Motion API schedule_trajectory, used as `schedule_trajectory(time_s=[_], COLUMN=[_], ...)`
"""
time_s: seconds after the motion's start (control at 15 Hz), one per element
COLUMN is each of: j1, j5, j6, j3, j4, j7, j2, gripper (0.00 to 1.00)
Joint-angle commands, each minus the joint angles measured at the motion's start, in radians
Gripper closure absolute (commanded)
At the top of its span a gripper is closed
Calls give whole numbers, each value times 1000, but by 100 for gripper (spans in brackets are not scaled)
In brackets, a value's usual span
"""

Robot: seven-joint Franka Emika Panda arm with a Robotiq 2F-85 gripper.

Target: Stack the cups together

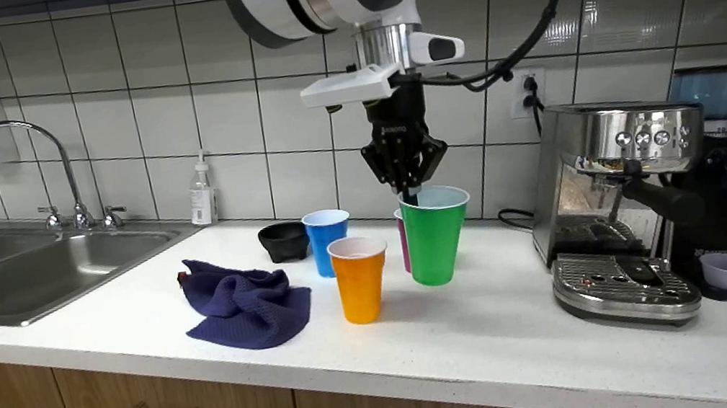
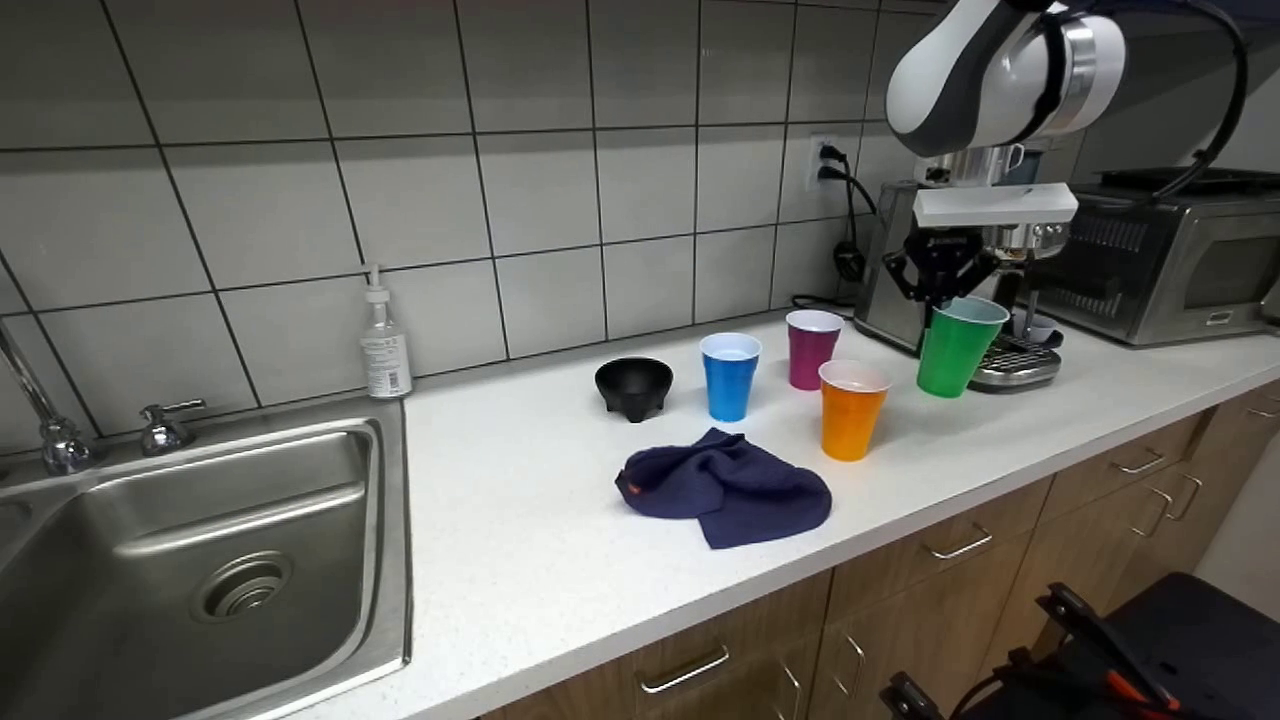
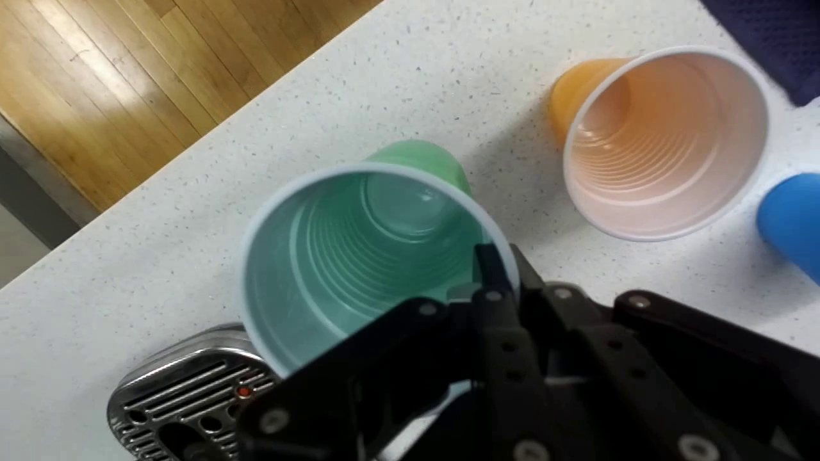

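Note:
My gripper (image 1: 410, 195) is shut on the rim of the green cup (image 1: 439, 243), one finger inside and one outside, as the wrist view shows the fingertips (image 3: 505, 269). The green cup (image 2: 955, 355) tilts slightly and seems a little above the counter. The orange cup (image 1: 359, 288) stands upright nearby and also shows in the wrist view (image 3: 672, 147). The blue cup (image 1: 327, 250) stands behind it; only part shows in the wrist view (image 3: 794, 224). The magenta cup (image 2: 811, 355) stands upright at the back; in an exterior view the green cup mostly hides it.
A dark blue cloth (image 1: 252, 305) lies near the orange cup. A small black bowl (image 2: 634, 386) stands beside the blue cup. A coffee machine (image 1: 616, 208) stands near the green cup. A soap bottle (image 2: 384, 345) stands by the sink (image 2: 385, 520). The counter's front edge runs close by.

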Motion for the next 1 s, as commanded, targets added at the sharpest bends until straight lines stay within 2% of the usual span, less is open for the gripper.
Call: schedule_trajectory(time_s=[0.0, 0.4, 0.93], j1=[-3, -7, 7], j5=[-51, -62, -47], j6=[5, 4, 9], j3=[39, 122, 205], j4=[-91, -136, -132], j7=[87, 138, 157], j2=[-143, -249, -238], gripper=[99, 99, 99])
